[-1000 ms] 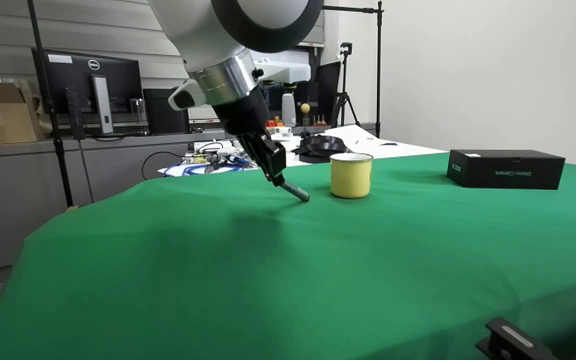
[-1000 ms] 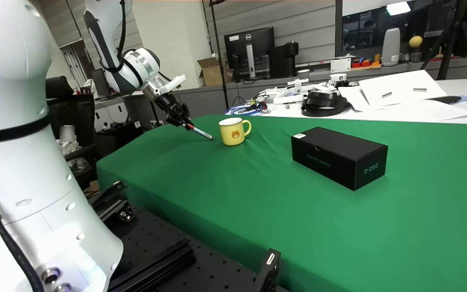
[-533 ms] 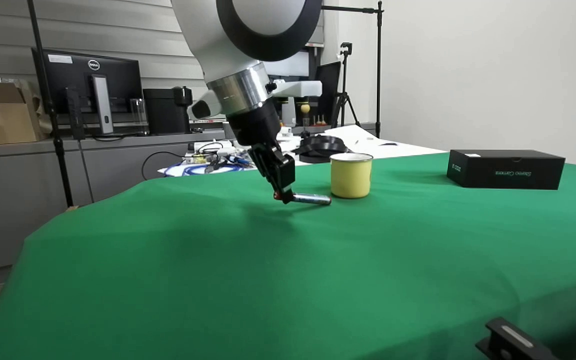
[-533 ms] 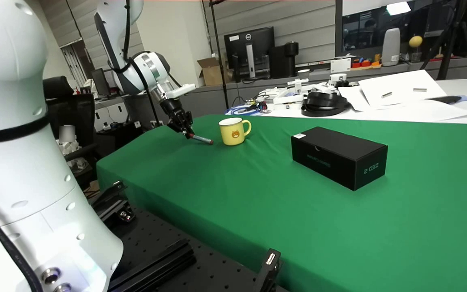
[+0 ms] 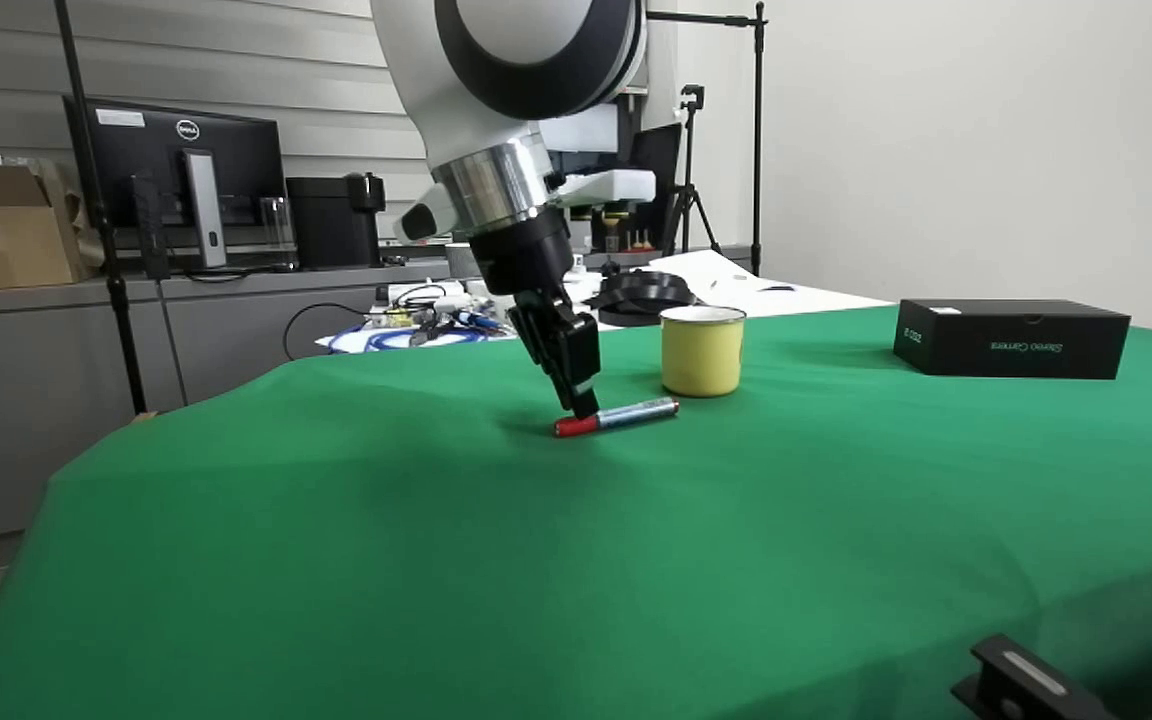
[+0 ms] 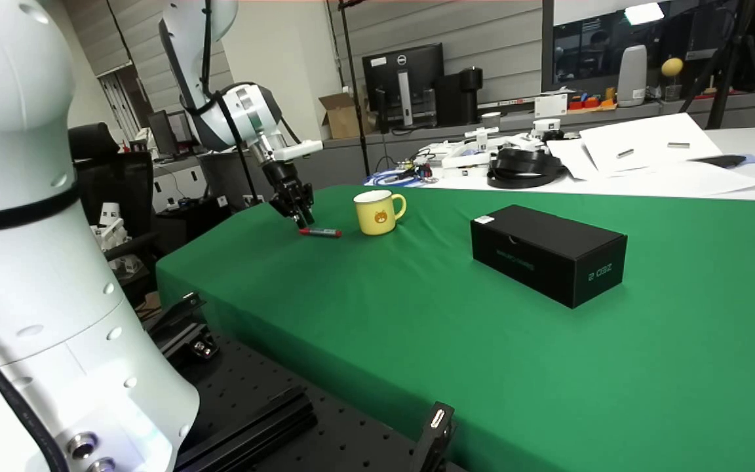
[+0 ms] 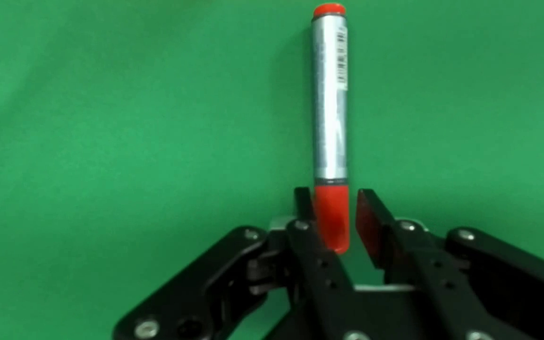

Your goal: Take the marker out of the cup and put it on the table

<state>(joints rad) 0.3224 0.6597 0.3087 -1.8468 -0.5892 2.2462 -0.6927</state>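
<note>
The marker [image 5: 638, 412] lies flat on the green table [image 5: 576, 560], silver-blue with a red cap and red end. It also shows in an exterior view [image 6: 322, 233] and in the wrist view [image 7: 330, 104]. My gripper [image 7: 334, 194] is narrowly open around the red cap, with a gap at the right finger; the left finger is against or very near the cap. In both exterior views the gripper [image 5: 584, 410] [image 6: 304, 224] points down at the cap end. The yellow cup [image 5: 702, 352] [image 6: 375, 214] stands upright beside the marker's far end, a little apart.
A black box [image 5: 1014, 340] [image 6: 548, 255] stands on the table beyond the cup. A white desk [image 6: 679, 177] with papers and cables is behind. The table's edge [image 6: 220, 288] runs beside the robot's base.
The gripper has come down and turned steeper. The marker went from held at a slant to lying flat on the table, and the fingers have opened slightly. The cup has not moved.
</note>
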